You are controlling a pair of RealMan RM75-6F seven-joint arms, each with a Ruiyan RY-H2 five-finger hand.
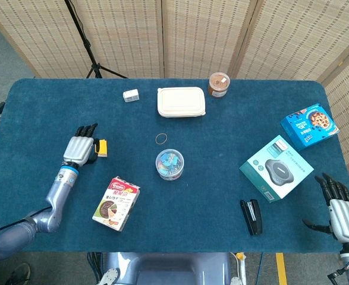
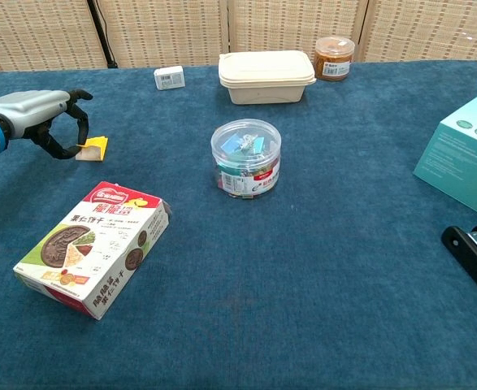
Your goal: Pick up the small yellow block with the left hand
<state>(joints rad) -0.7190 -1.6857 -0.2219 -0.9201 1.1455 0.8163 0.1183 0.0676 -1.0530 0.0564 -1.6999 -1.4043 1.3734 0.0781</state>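
The small yellow block [image 2: 93,147] sits on the table's left side just far of the snack box [image 2: 92,246], with the left hand [image 2: 39,122] curled over it, fingertips gripping it and starting to lift it, and it looks light and rigid, so I'd pinch opposite flat sides.

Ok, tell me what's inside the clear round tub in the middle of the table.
The clear tub holds a jumble of small colourful pieces, blue most obvious; they may be clips, but I can't tell. Its label band hides the lower contents.
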